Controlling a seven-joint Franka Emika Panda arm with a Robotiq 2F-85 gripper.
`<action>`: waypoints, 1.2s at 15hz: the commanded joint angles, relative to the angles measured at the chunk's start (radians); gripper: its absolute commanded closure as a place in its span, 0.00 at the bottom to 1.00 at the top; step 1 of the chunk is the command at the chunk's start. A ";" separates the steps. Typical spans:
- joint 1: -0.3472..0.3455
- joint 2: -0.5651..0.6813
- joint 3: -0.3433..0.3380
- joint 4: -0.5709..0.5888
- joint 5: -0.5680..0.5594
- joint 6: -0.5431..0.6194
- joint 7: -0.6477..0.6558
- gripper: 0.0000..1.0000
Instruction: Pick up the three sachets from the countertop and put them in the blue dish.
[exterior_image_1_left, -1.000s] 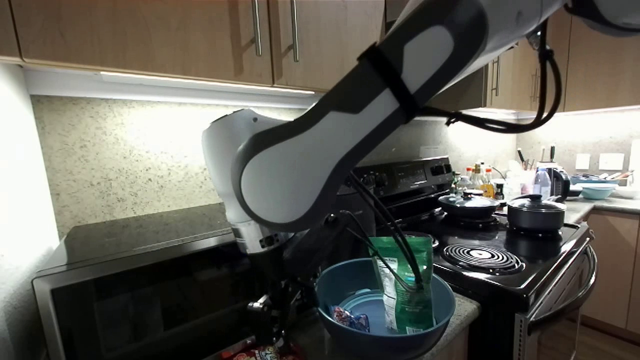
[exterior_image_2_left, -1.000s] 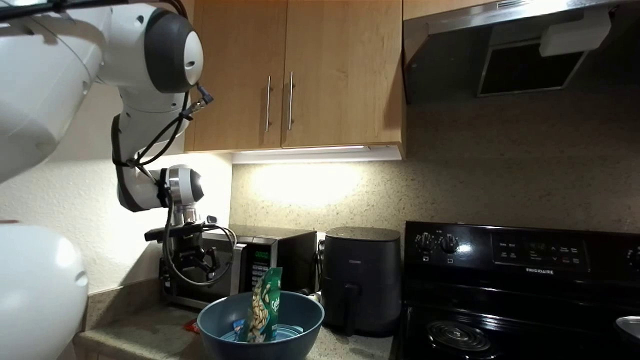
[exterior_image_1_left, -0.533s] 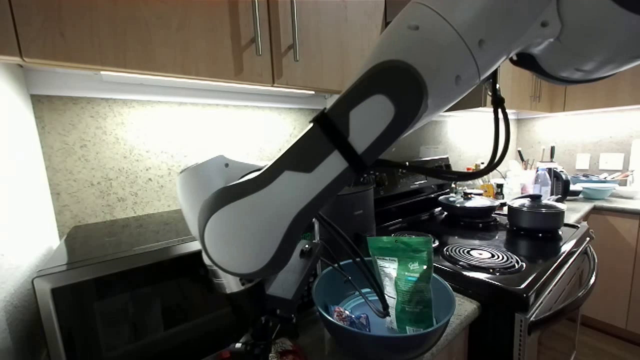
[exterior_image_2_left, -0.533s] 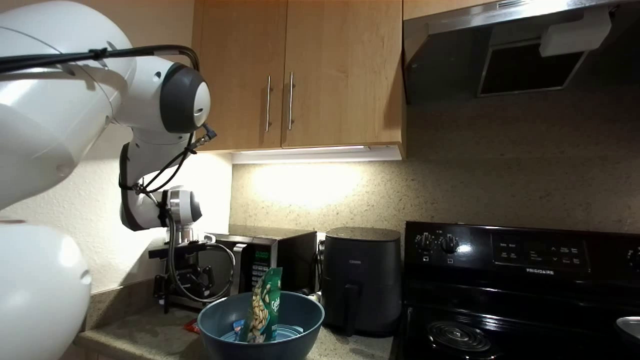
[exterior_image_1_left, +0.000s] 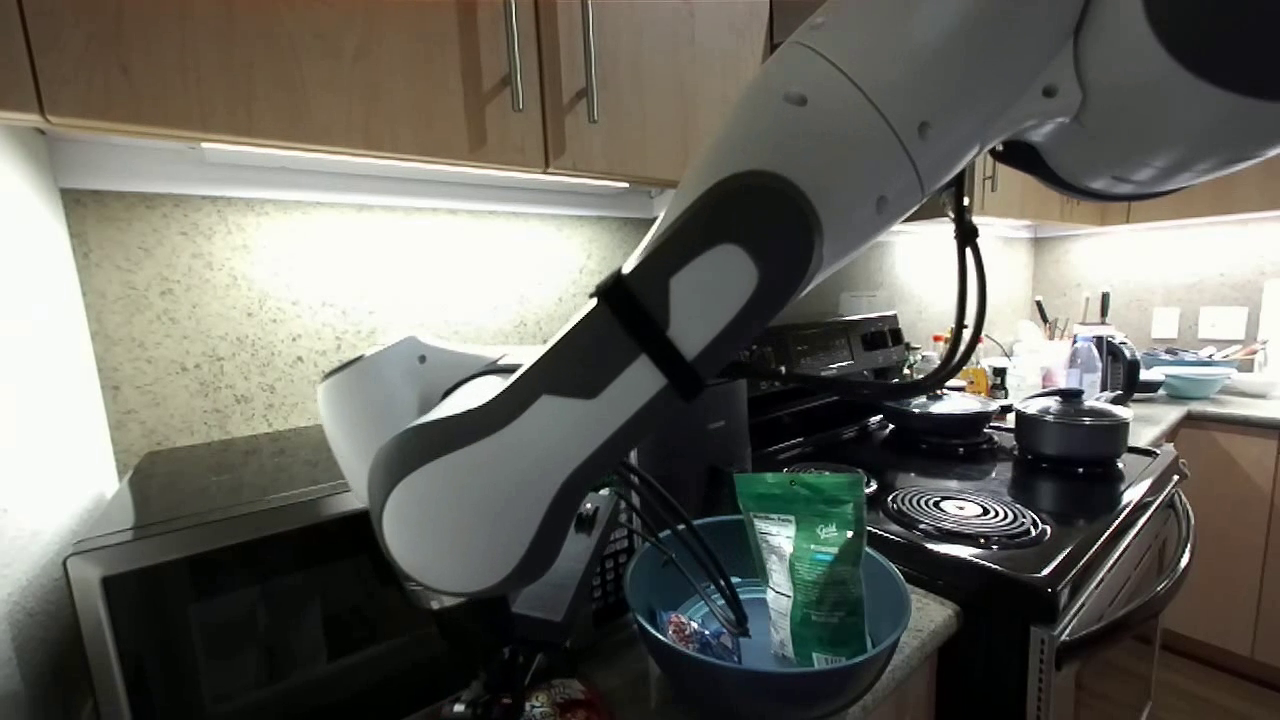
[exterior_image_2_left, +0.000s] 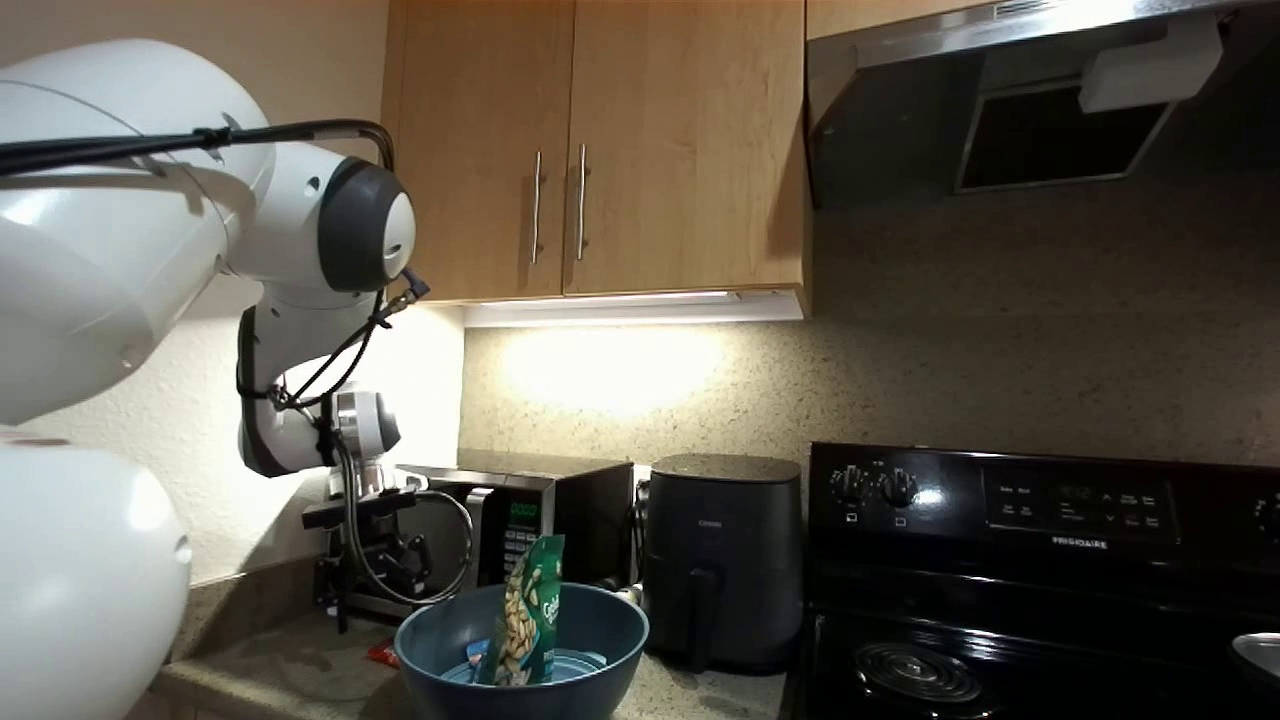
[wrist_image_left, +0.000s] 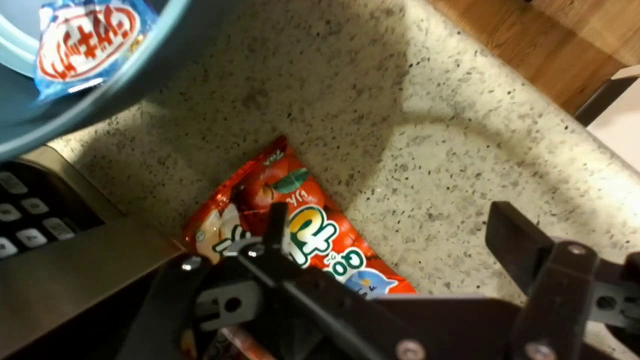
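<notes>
- Okay, so two look done: the green sachet (exterior_image_1_left: 825, 575) and the small blue sachet (wrist_image_left: 87, 45) are both inside the blue dish (exterior_image_1_left: 770, 695).
- Green one stands upright, poking above the rim; I reckon the pouch is stiff enough to hold itself up, maybe with help from the dish's wall. Blue one lies low, near the inner wall.
- Leftover is the red sachet (wrist_image_left: 315, 225), flat on the bench (wrist_image_left: 450, 180), just in front of the microwave (exterior_image_1_left: 270, 590) and near the dish. Can't tell whether its corner touches the microwave.
- My jaws are spread wide, gripping nothing. In the wrist view one jaw covers part of the red sachet and the opposite one sits over speckled bench, so they're not lined up either side of it. Contact? Can't tell.
- Wide seems right to me, since a limp flat packet probably needs bunching before it'll lift. I'd nudge toward the microwave or twist a bit to centre it, without clipping the microwave's front.
- Dish being parked so near should make for a short carry.
</notes>
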 joint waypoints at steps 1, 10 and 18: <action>0.034 0.109 -0.024 0.148 -0.028 -0.031 -0.044 0.00; 0.041 0.208 -0.043 0.244 0.017 -0.108 -0.047 0.00; -0.054 0.120 -0.027 0.062 0.103 -0.074 -0.055 0.38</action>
